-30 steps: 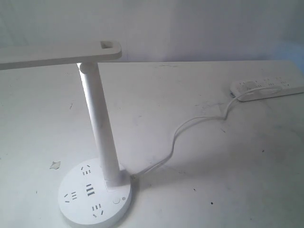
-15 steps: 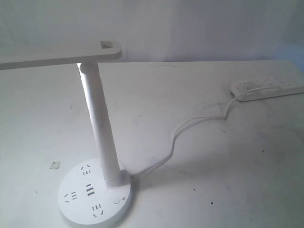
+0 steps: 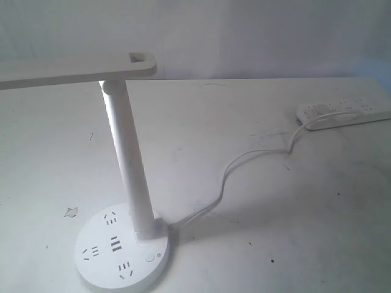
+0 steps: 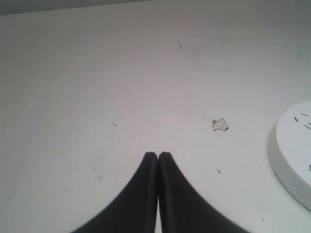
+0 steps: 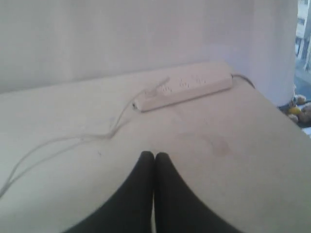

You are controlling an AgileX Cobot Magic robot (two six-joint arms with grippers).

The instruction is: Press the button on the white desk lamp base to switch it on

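- Left black pincer (image 4: 158, 155): tips together, empty, above the white table (image 4: 97, 73).
- Round flat white plastic desk lamp base (image 3: 101, 268), toward the table's front-left corner: probably light, rigid, may skid.
- Tiny round grey-ringed white button (image 3: 150, 258), on that base's right side: wants a straight-down press, no grasp.
- No readable writing anywhere.
- Right black pincer (image 5: 154, 155): tips together, empty, facing the long white power strip (image 5: 184, 87).

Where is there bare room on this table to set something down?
Free: the broad stretch right of the white desk lamp base, bordered by the cord and power strip. Crowded: at the strip, where the cord loops.
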